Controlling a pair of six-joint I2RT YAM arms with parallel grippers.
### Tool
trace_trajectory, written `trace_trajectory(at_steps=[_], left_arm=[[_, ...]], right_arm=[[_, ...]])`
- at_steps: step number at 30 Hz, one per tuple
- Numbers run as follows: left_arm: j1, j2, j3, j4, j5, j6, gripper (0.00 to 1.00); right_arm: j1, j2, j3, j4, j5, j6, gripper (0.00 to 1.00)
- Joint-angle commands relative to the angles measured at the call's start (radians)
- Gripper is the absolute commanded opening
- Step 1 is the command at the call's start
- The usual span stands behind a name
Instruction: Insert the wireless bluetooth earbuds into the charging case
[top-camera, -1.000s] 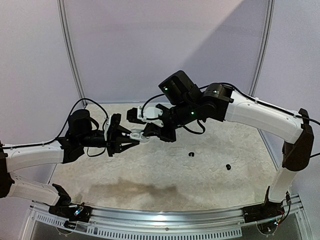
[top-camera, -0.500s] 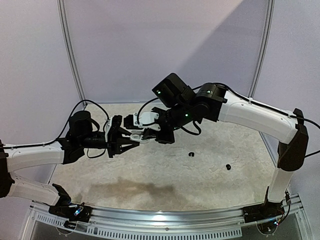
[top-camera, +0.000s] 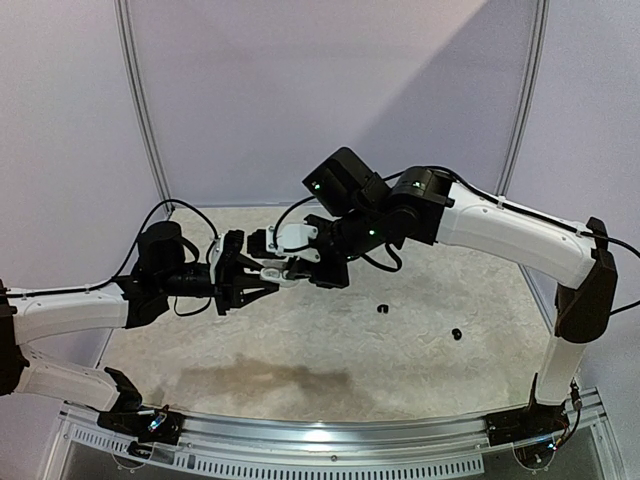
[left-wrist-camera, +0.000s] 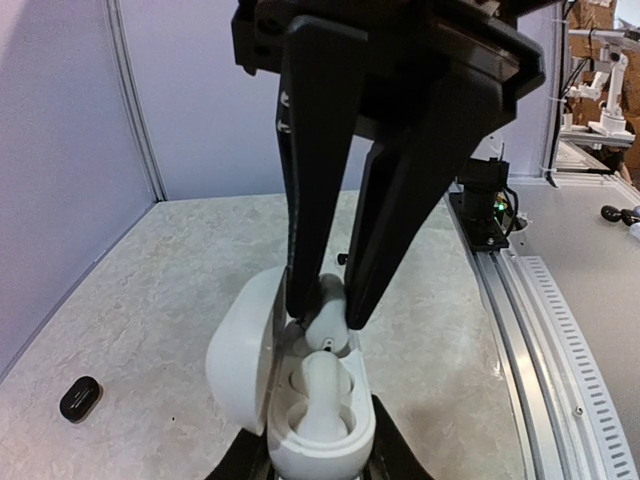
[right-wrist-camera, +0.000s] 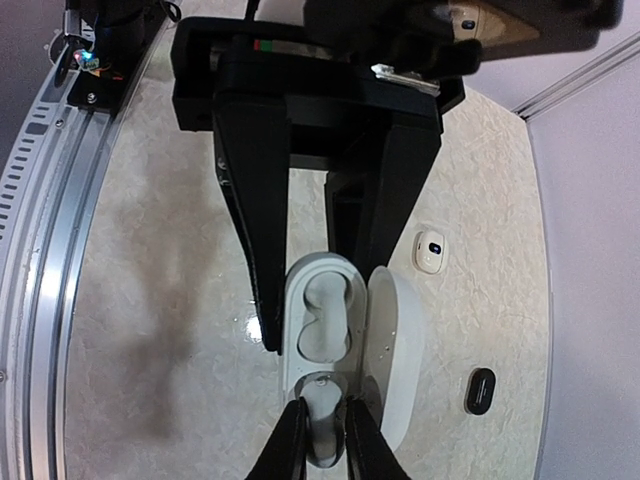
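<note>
Left gripper (right-wrist-camera: 312, 305) clamped tight on the open charging case (left-wrist-camera: 320, 440), held clear above the table (left-wrist-camera: 150, 280). Right gripper (left-wrist-camera: 327, 312) nearly closed, pinching a white earbud (right-wrist-camera: 322, 415) between its jaws at the socket rim. Lid (left-wrist-camera: 240, 360) edge sits just beside one jaw, open room on the other side.

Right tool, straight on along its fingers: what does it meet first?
The right tool's white earbud meets the open charging case in the left tool; it seems already at a socket.

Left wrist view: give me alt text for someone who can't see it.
The right arm's black tool pinches a small white plastic earbud at the far socket of an open white oval charging case, gripped from below by the left tool. The near socket appears empty.
</note>
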Motion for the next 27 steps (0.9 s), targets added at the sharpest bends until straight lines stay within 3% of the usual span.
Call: trace_trajectory(at_steps=[1, 18, 23, 27], left_arm=[[-0.008, 0.001, -0.009, 0.053, 0.033, -0.003, 0.0], [-0.01, 0.005, -0.019, 0.092, 0.031, -0.062, 0.0], [-0.01, 0.009, -0.021, 0.106, 0.02, -0.104, 0.0], [-0.01, 0.012, -0.029, 0.131, 0.012, -0.175, 0.0]], right_arm=[[0.0, 0.027, 0.02, -0.018, 0.034, 0.024, 0.15], [0.0, 0.05, 0.058, -0.019, 0.096, 0.044, 0.21], [0.0, 0.05, 0.066, -0.023, 0.097, 0.06, 0.3], [0.0, 0.041, 0.067, -0.01, 0.093, 0.078, 0.31]])
